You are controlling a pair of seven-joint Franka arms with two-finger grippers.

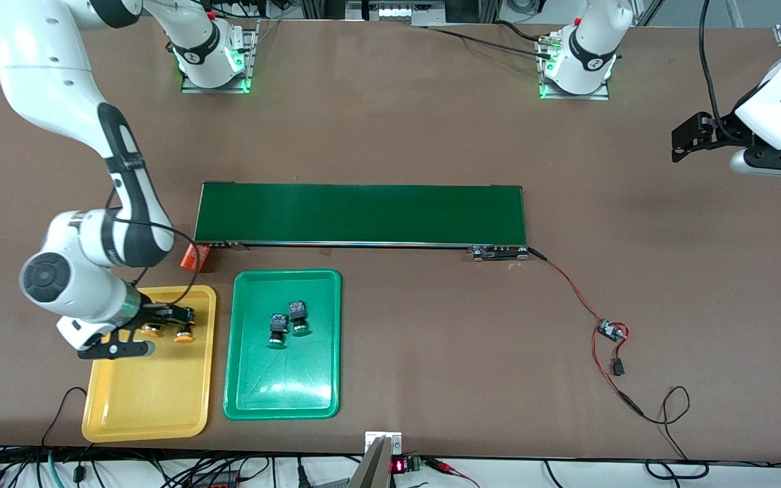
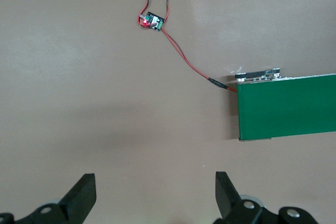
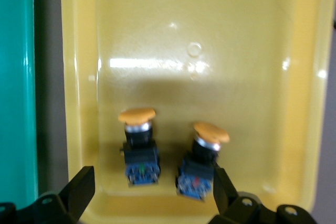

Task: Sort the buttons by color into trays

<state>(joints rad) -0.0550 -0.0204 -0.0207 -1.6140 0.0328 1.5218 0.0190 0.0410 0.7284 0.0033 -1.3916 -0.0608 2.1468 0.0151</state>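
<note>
Two yellow-capped buttons (image 1: 153, 331) (image 1: 184, 334) lie side by side in the yellow tray (image 1: 153, 400), at its end farther from the front camera. My right gripper (image 1: 172, 321) hangs open just over them. In the right wrist view both buttons (image 3: 139, 145) (image 3: 205, 163) sit between the spread fingers (image 3: 81, 187), and one finger stands close beside the second button's blue body. Two green-capped buttons (image 1: 277, 332) (image 1: 297, 315) lie in the green tray (image 1: 282, 393). My left gripper (image 1: 687, 141) waits open and empty over bare table at the left arm's end.
The long dark green conveyor belt (image 1: 362, 213) runs across the middle of the table, farther from the front camera than both trays. A red wire leads from it to a small circuit board (image 1: 611, 331). An orange object (image 1: 194, 257) lies by the belt's corner near the yellow tray.
</note>
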